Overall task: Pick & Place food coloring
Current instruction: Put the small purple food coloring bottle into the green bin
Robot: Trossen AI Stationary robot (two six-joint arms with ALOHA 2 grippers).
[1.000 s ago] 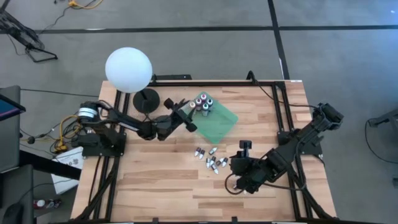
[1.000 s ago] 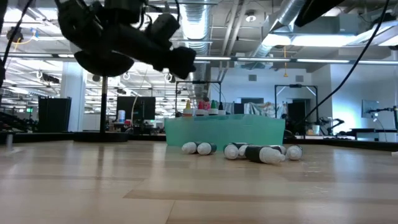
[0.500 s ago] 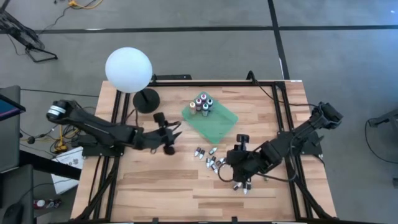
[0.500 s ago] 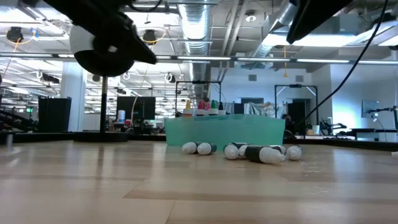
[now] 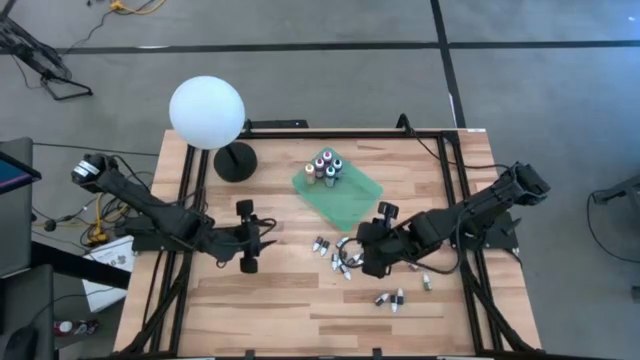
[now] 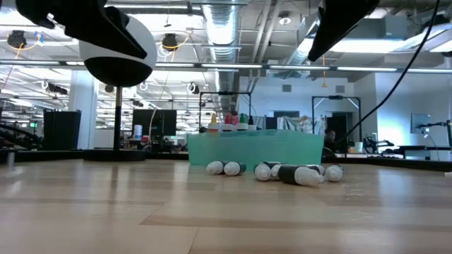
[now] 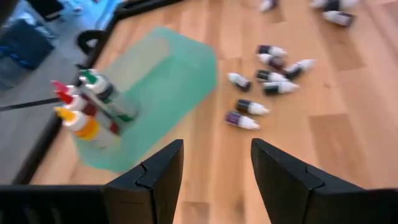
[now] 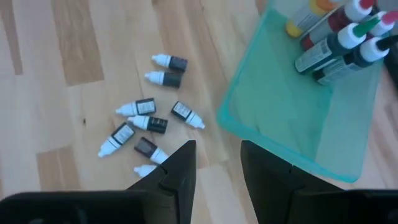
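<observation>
- Two empty grippers: my right gripper (image 5: 352,262), jaws parted, hovers over the loose bottles (image 5: 337,258); left gripper (image 5: 247,238) is open, well apart.
- Bottles look light, slick, prone to rolling; I'd pinch one mid-body.
- Others stand in the green tray (image 5: 352,200).

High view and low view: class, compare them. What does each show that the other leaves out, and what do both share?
Only the high view shows both grippers whole: the left gripper open over bare wood, and the right gripper open beside the loose bottles. It also shows three stray bottles nearer the table's front edge.

Only the low view shows the room behind the table, with its ceiling ducts and lights.

Both show the green tray, the upright bottles in it and the loose bottles lying in front.
</observation>
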